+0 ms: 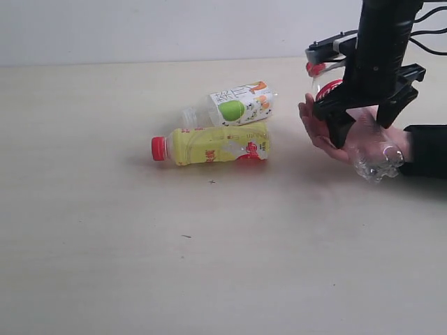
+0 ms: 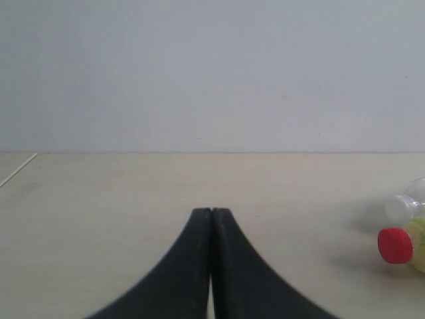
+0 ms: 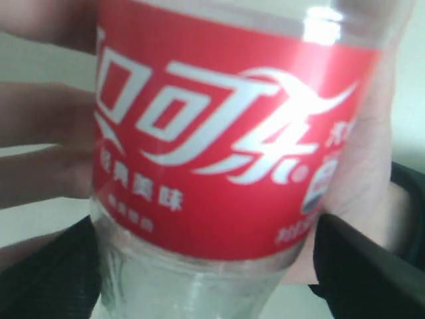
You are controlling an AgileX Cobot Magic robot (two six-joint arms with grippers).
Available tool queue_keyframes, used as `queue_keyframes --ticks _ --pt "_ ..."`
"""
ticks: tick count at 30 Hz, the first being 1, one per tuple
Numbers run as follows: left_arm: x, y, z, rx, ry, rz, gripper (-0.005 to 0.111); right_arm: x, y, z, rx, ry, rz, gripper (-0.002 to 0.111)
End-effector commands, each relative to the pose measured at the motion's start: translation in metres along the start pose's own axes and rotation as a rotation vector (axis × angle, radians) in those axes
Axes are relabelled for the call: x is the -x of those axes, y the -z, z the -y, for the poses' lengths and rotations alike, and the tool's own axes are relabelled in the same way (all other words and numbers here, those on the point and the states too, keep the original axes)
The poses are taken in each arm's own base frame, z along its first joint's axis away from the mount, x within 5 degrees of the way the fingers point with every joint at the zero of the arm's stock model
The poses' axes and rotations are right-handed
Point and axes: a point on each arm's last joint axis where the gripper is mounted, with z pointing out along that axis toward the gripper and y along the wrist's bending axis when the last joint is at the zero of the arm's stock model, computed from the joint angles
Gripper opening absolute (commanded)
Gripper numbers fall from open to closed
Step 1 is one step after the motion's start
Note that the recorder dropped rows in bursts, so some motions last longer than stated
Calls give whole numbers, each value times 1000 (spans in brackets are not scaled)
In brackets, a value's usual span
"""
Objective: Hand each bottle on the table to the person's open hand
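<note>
My right gripper (image 1: pixel 363 131) hangs over the person's open hand (image 1: pixel 323 129), which has a black sleeve. Its fingers (image 3: pixel 362 269) stand apart on either side of the clear Coca-Cola bottle (image 3: pixel 226 133), with skin showing between one finger and the bottle. That bottle (image 1: pixel 327 88) lies in the palm. The yellow bottle with a red cap (image 1: pixel 213 145) lies on the table (image 1: pixel 105 244), and the green-apple bottle (image 1: pixel 237 105) lies just behind it. My left gripper (image 2: pixel 211 211) is shut on nothing, well above the table, with the yellow bottle's cap (image 2: pixel 395 244) off to one side. The green-apple bottle has a white label.
A pale wall (image 1: pixel 174 28) runs along the table's far edge. Tiny dark specks (image 1: pixel 186 236) mark the tabletop in front of the bottles. The right arm's black cables (image 1: pixel 429 31) hang at the top right.
</note>
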Motion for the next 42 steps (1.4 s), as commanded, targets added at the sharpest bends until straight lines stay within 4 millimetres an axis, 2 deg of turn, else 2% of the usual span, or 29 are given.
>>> queue_keyframes --ticks 1,8,14,17,18,21,23,24,29,35,42 --pt "0 0 0 1 -1 6 2 -1 24 2 6 5 116 79" --pt "0 0 0 1 -1 6 2 -12 61 4 -5 2 220 79" --pt "0 0 0 1 -1 6 2 -24 105 1 38 14 410 75" --pt "0 0 0 1 -1 6 2 -30 130 -9 134 55 561 59" --pt "0 0 0 1 -1 6 2 -33 140 -14 182 80 633 50" --pt "0 0 0 1 -1 6 2 -44 152 -26 274 165 789 21" --pt "0 0 0 1 -1 6 2 -54 159 -31 306 194 881 6" --pt "0 0 0 1 -1 6 2 -58 161 -33 314 205 922 -1" --pt "0 0 0 1 -1 6 2 -75 160 -35 297 180 1078 0" --pt "0 0 0 1 -1 6 2 -99 145 -36 283 104 1207 0" --pt "0 0 0 1 -1 6 2 -145 122 -56 397 210 1360 0"
